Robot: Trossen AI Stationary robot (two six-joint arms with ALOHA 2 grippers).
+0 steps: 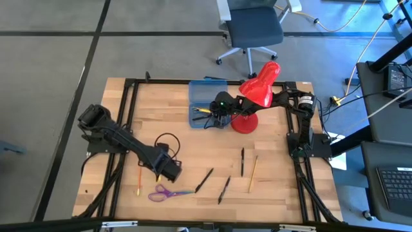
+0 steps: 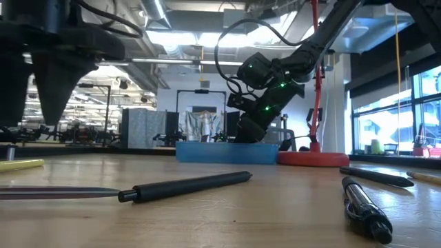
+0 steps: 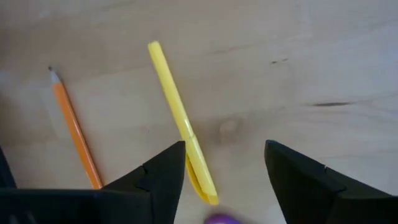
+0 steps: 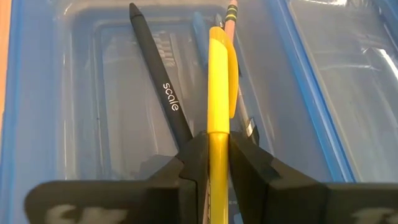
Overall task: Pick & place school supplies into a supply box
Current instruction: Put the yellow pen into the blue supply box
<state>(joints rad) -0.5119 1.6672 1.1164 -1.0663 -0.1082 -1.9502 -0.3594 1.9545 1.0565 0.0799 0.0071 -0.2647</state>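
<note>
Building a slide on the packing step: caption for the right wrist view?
Right gripper holds a yellow pen over the open blue supply box, above a black pen already inside.

1 camera overhead, 1 level with the table, 2 wrist close-ups looking down.

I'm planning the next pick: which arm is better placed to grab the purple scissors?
Left. The left gripper hangs open close to the purple scissors, while the right gripper is far off over the supply box, shut on a yellow pen.
</note>
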